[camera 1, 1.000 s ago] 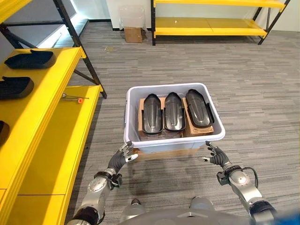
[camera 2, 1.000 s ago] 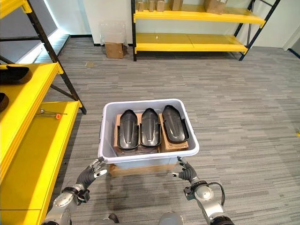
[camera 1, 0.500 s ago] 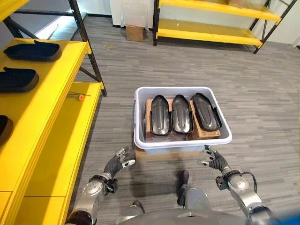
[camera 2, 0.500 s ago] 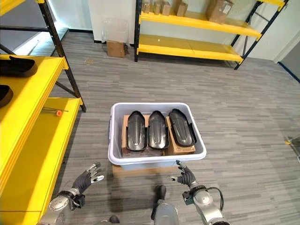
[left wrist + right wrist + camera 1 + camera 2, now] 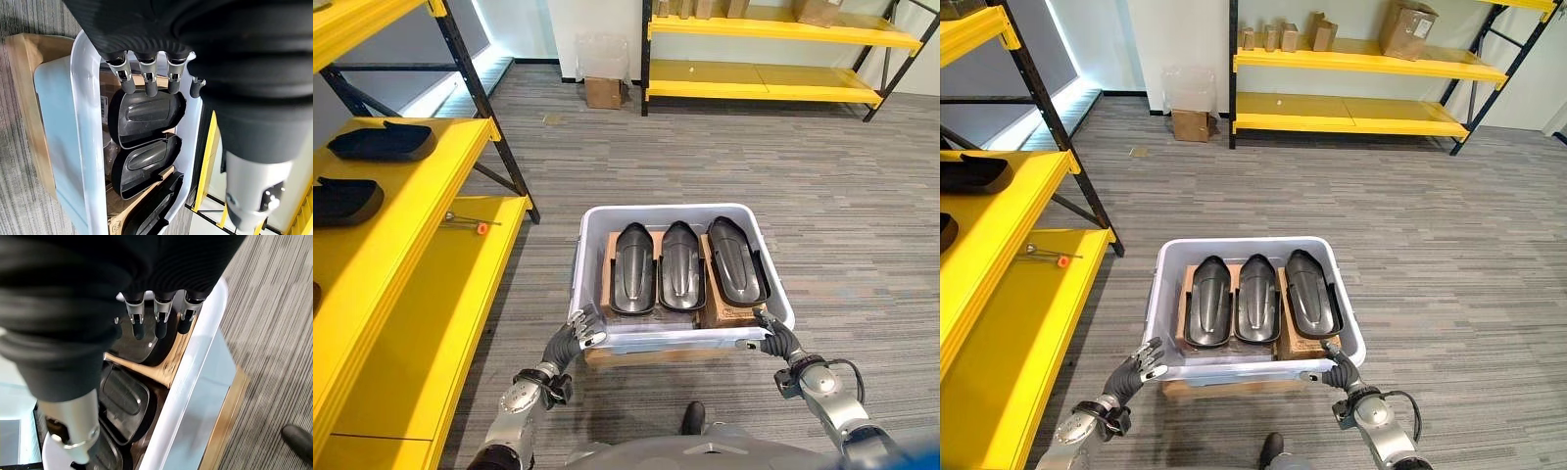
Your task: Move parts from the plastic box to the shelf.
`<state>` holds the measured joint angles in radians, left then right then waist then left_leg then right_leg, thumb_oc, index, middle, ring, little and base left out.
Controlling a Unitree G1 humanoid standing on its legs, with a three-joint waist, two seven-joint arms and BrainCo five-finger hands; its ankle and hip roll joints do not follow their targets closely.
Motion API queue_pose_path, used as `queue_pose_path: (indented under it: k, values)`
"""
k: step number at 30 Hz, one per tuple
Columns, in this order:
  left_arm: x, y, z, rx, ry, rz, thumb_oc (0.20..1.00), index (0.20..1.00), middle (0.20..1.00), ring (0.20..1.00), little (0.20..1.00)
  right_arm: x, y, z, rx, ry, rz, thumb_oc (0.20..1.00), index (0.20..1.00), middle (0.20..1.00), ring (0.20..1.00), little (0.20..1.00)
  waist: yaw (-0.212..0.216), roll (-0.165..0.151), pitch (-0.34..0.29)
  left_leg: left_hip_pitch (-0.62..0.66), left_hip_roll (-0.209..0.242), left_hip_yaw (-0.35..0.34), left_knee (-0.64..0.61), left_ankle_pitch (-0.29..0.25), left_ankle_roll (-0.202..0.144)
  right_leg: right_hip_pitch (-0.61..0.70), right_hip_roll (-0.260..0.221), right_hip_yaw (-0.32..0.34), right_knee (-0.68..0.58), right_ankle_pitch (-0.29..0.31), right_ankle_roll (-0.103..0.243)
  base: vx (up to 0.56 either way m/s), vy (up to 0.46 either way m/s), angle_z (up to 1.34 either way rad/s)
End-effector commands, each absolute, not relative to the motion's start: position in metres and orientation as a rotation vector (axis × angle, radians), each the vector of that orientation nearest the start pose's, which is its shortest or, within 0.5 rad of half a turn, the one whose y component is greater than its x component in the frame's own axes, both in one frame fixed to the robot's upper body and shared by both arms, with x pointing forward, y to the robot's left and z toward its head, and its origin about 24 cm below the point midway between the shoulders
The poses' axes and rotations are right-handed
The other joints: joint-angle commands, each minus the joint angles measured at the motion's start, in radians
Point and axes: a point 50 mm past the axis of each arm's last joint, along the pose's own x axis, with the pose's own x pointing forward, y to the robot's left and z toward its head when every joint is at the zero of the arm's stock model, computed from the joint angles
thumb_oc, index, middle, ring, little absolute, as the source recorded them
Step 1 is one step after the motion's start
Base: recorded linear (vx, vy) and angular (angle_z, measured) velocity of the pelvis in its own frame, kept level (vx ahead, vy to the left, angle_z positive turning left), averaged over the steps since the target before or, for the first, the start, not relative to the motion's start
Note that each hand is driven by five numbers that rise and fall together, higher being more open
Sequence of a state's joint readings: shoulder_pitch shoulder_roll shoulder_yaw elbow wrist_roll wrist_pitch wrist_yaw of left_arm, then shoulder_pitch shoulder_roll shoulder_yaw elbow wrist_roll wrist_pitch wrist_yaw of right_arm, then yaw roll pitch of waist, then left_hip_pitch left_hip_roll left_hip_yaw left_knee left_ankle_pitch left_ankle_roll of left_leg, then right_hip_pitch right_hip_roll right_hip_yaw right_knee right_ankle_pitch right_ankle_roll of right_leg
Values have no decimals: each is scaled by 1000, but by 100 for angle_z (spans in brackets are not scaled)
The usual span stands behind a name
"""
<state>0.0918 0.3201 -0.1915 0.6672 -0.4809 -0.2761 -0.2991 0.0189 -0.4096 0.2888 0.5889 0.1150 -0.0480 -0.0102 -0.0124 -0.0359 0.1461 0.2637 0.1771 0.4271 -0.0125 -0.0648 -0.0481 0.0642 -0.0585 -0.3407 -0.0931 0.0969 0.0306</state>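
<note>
Parts in the box: three black moulded parts [image 5: 685,265] lie side by side, lengthwise, inside the plastic box [image 5: 592,230].
Box contents beneath: the parts rest on brown cardboard [image 5: 725,312] inside the box.
Plastic box: one, white-grey, standing on a low wooden board [image 5: 607,356] on the grey carpet floor [image 5: 842,186], just in front of the robot.
Shelf: a yellow shelf [image 5: 421,255] with black uprights stands on the robot's left.
Parts on the shelf: two black parts [image 5: 382,142] are clearly seen on its upper level.
Small tool: one thin tool with an orange tip [image 5: 465,223] lies on the shelf's lower level.
Far rack: a second yellow rack [image 5: 1361,83] stands at the back wall, with several cardboard boxes [image 5: 1405,24] on it; one more carton [image 5: 1190,124] sits on the floor beside it.
Left hand [image 5: 579,333]: fingers straight and relaxed, spread slightly, at the box's near left corner; it holds nothing; its fingertips [image 5: 149,88] are at the rim, to the left of the nearest part.
Right hand [image 5: 771,338]: fingers straight, apart, at the box's near right corner, holding nothing; its fingertips [image 5: 159,328] reach over the rim.
</note>
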Motion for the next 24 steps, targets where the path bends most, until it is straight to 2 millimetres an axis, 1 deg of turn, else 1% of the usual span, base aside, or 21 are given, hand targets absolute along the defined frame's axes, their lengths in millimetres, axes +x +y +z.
queue_pose_path:
  k: [1,2,3,4,5,6,7,8,9,10,11,12,13,15,17,22,23,24]
  values:
    - [190,215,-70,-129,346,-132,1000,1000,1000,1000,1000,214,-224,-70,-378,534,96,1000,1000,1000,1000,1000,-7,-38,8,-85,-71,-12,22,24,-7,64,-55,-11,29,-31,76,48,-122,1]
    - [191,217,-68,-128,336,-118,1000,1000,1000,1000,1000,214,-224,-69,-377,532,94,1000,1000,1000,1000,1000,-9,-38,10,-91,-69,-10,38,23,-8,66,-52,-9,28,-34,72,66,-158,0]
    - [193,220,-65,-126,304,-84,1000,1000,1000,1000,1000,214,-226,-68,-374,526,92,1000,1000,1000,1000,1000,-14,-37,12,-100,-67,1,76,7,-8,69,-48,-11,30,-45,63,52,-121,0]
    - [193,220,-65,-126,304,-84,1000,1000,1000,1000,1000,214,-226,-68,-374,526,92,1000,1000,1000,1000,1000,-14,-37,12,-101,-67,1,78,6,-8,69,-47,-11,30,-45,63,54,-168,0]
    - [196,222,-60,-138,272,-69,1000,1000,1000,1000,1000,214,-228,-66,-379,522,90,1000,1000,1000,1000,1000,-17,-35,18,-138,-40,30,180,39,-29,77,-39,-21,25,-57,44,15,-99,0]
    - [197,222,-59,-140,265,-69,1000,1000,1000,1000,1000,214,-228,-66,-382,519,90,1000,1000,1000,1000,1000,-17,-36,21,-153,-31,30,211,50,-35,78,-37,-20,24,-58,40,17,-132,5]
    - [201,222,-55,-144,239,-75,1000,1000,1000,1000,1000,215,-229,-64,-400,512,91,1000,1000,1000,1000,1000,-15,-33,32,-201,-4,22,283,88,-56,81,-31,-16,22,-63,29,-1,-47,1]
    - [204,222,-52,-144,226,-80,1000,1000,1000,1000,1000,216,-230,-63,-404,510,88,1000,1000,1000,1000,1000,-14,-30,38,-221,7,16,294,105,-64,79,-29,-13,25,-65,26,0,0,0]
    - [207,222,-48,-148,205,-89,1000,1000,1000,1000,1000,218,-232,-62,-404,505,83,1000,1000,1000,1000,1000,-15,-23,45,-229,24,19,262,127,-70,75,-29,-10,29,-65,26,2,64,-8]
    - [208,221,-48,-149,202,-90,1000,1000,1000,1000,1000,218,-232,-62,-405,503,83,1000,1000,1000,1000,1000,-16,-21,45,-224,24,23,241,129,-69,74,-30,-12,30,-64,28,25,135,2]
    - [209,220,-46,-149,195,-95,1000,1000,1000,1000,1000,219,-231,-61,-407,502,84,1000,1000,1000,1000,1000,-18,-16,43,-214,27,29,191,144,-71,73,-33,-13,29,-62,32,47,142,5]
    - [209,220,-45,-150,192,-99,1000,1000,1000,1000,1000,220,-231,-61,-408,503,87,1000,1000,1000,1000,1000,-18,-10,42,-213,35,27,155,174,-81,76,-32,-13,24,-59,36,116,308,12]
    - [210,220,-45,-160,197,-97,1000,1000,1000,1000,1000,220,-231,-61,-412,509,97,1000,1000,1000,1000,1000,-17,-11,37,-199,21,1,85,154,-65,74,-53,0,36,-56,47,105,272,15]
    - [210,220,-45,-151,206,-106,1000,1000,1000,1000,1000,219,-230,-61,-403,508,88,1000,1000,1000,1000,1000,-22,-13,28,-171,8,-6,40,120,-50,66,-70,-2,49,-53,58,85,248,-7]
    - [209,220,-47,-129,218,-127,1000,1000,1000,1000,1000,215,-232,-62,-377,504,65,1000,1000,1000,1000,1000,-27,-11,20,-140,-6,-21,-4,115,-47,62,-78,4,56,-47,70,76,183,-30]
    - [204,222,-51,-103,258,-158,1000,1000,1000,1000,1000,215,-230,-61,-378,474,35,1000,1000,1000,1000,1000,-32,-11,13,-89,-27,-24,-55,105,-35,65,-89,23,59,-42,91,83,109,-9]
    - [202,222,-53,-109,276,-156,1000,1000,1000,1000,1000,220,-229,-57,-400,438,19,1000,1000,1000,1000,1000,-31,-12,14,-81,-33,-25,-66,100,-27,66,-93,28,61,-41,97,34,29,13]
    - [200,223,-54,-106,290,-164,1000,1000,1000,1000,1000,225,-228,-51,-410,401,-4,1000,1000,1000,1000,1000,-25,-17,15,-89,-35,-14,-70,113,-14,57,-94,22,62,-29,91,101,16,0]
